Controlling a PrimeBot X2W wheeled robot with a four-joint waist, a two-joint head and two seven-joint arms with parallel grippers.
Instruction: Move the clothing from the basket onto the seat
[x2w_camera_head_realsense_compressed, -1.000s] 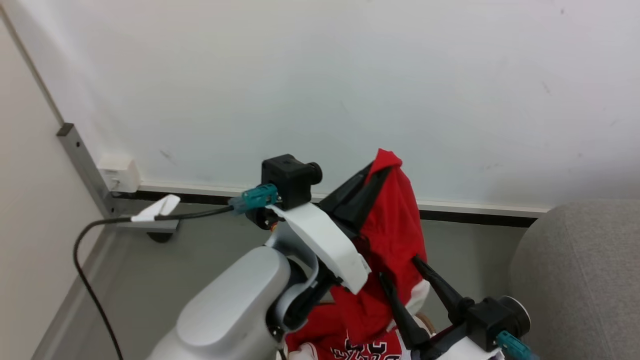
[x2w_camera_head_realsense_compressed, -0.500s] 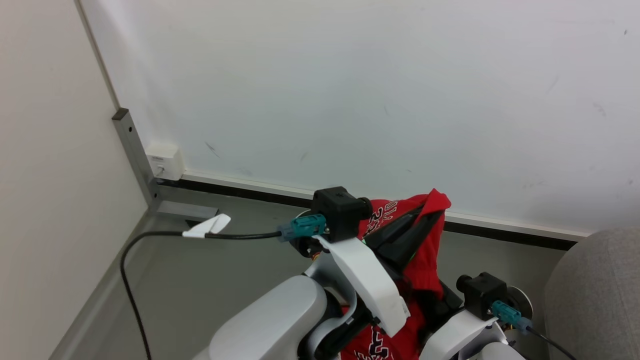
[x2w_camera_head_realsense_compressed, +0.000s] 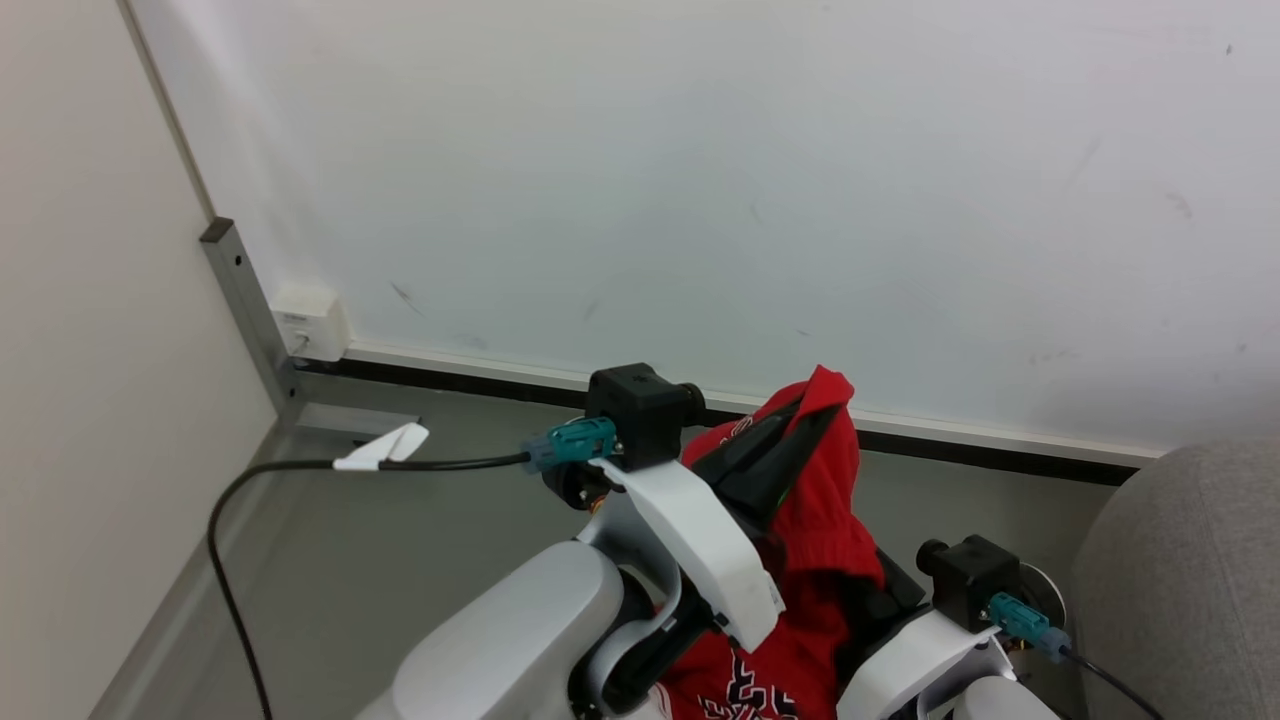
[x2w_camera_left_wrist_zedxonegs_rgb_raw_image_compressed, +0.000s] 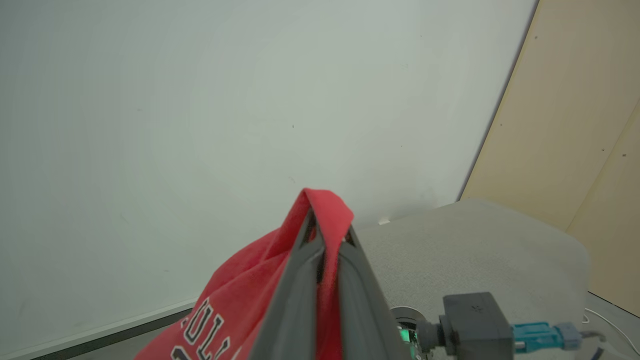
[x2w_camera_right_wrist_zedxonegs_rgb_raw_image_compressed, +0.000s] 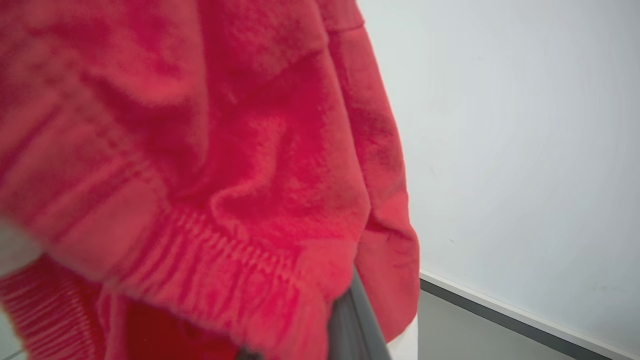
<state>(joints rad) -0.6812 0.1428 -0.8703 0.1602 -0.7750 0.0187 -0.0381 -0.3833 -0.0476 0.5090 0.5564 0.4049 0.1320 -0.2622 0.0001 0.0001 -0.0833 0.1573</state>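
My left gripper (x2w_camera_head_realsense_compressed: 812, 408) is shut on a fold of the red clothing (x2w_camera_head_realsense_compressed: 815, 540) and holds it up in front of the white wall. In the left wrist view the two grey fingers (x2w_camera_left_wrist_zedxonegs_rgb_raw_image_compressed: 300, 290) pinch the red clothing (x2w_camera_left_wrist_zedxonegs_rgb_raw_image_compressed: 240, 300), which shows black and white lettering lower down. My right gripper sits low right under its wrist camera (x2w_camera_head_realsense_compressed: 965, 578), with its fingers buried in the cloth. The right wrist view shows the red knit clothing (x2w_camera_right_wrist_zedxonegs_rgb_raw_image_compressed: 200, 150) close up, with one grey finger (x2w_camera_right_wrist_zedxonegs_rgb_raw_image_compressed: 357, 320) below it. The grey seat (x2w_camera_head_realsense_compressed: 1180, 580) is at the right, and the seat (x2w_camera_left_wrist_zedxonegs_rgb_raw_image_compressed: 475, 250) lies beyond the held cloth. The basket is out of view.
A white wall (x2w_camera_head_realsense_compressed: 700, 180) with a dark baseboard (x2w_camera_head_realsense_compressed: 470, 375) runs behind. At the left corner stand a grey metal post (x2w_camera_head_realsense_compressed: 245, 300) and a white socket box (x2w_camera_head_realsense_compressed: 310, 322). A black cable (x2w_camera_head_realsense_compressed: 230, 520) with a white tag loops over the grey floor (x2w_camera_head_realsense_compressed: 400, 540).
The head camera has shifted. The left gripper still holds the garment. The right gripper's fingers, spread bare beside the cloth a second ago, are now hidden under it.
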